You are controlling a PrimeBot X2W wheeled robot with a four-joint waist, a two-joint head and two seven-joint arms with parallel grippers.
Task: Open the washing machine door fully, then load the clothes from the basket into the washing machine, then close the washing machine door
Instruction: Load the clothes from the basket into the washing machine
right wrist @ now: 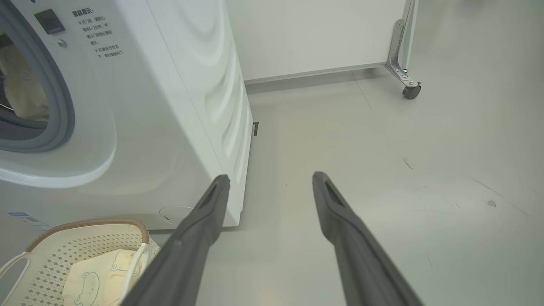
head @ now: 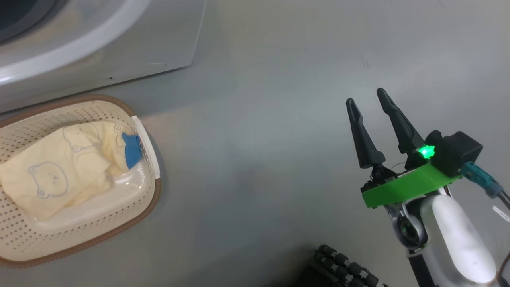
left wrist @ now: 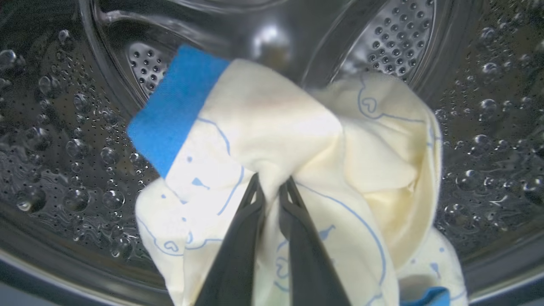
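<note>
Left jaws: pinched on a cream-yellow garment (left wrist: 297, 140) hanging ahead of them inside the steel drum (left wrist: 63, 148); right jaws: wide apart above the floor (head: 259, 119), basket (head: 24, 247) with second garment (head: 59, 167) well to their left.

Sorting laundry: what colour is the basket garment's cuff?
A bright blue fabric cuff on the cream-yellow garment; head view shows it best.
</note>
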